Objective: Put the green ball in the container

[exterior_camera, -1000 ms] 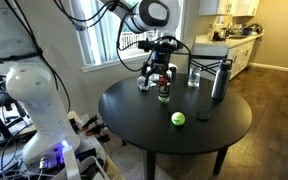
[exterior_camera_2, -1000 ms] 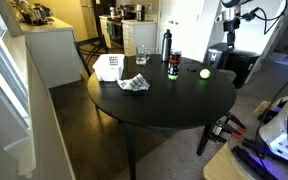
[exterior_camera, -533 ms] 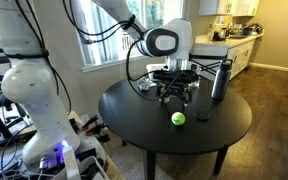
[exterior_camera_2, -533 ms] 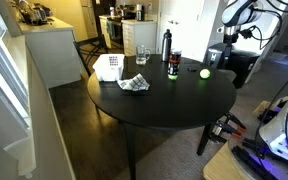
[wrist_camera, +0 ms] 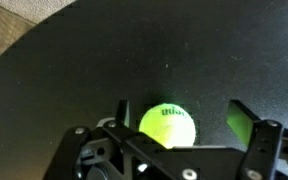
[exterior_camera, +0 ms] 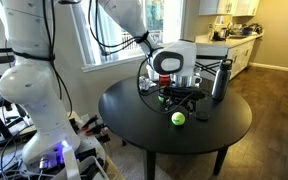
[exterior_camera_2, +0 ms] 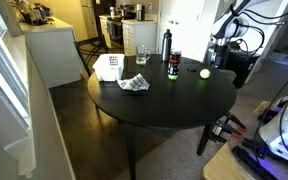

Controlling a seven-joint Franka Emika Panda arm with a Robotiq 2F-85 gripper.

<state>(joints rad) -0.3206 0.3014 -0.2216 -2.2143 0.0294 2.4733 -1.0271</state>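
- Pincer first: your gripper (exterior_camera: 180, 102) is spread wide and pinches nothing. In the wrist view its fingers (wrist_camera: 242, 122) stand one to each side of the green ball (wrist_camera: 168, 125), so the opening looks centred for a straight drop.
- Ball next: it lies on the round black table (exterior_camera: 124, 125), right under the gripper. An exterior view suggests they are apart, but you cannot tell whether the fingertips have reached its widest part.
- Being round and loose, it will likely roll if one finger meets it first, so aim to close both sides together.
- Just beside the ball sits a small dark item (exterior_camera: 203, 115). Keep the finger on that side off it.
- The ball rests toward the table's rim, so a nudge outward could send it over. Toward the middle the tabletop is bare.
- Farther in stand a black and red can (exterior_camera_2: 172, 66), a grey flask (exterior_camera_2: 166, 44) and a glass (exterior_camera_2: 142, 55), all upright. Carry the ball above or around them.
- Farthest is a white box, which I take for the container (exterior_camera_2: 107, 68). It is well apart from the ball and near a crumpled checked cloth. It is too small to show whether its top is open.
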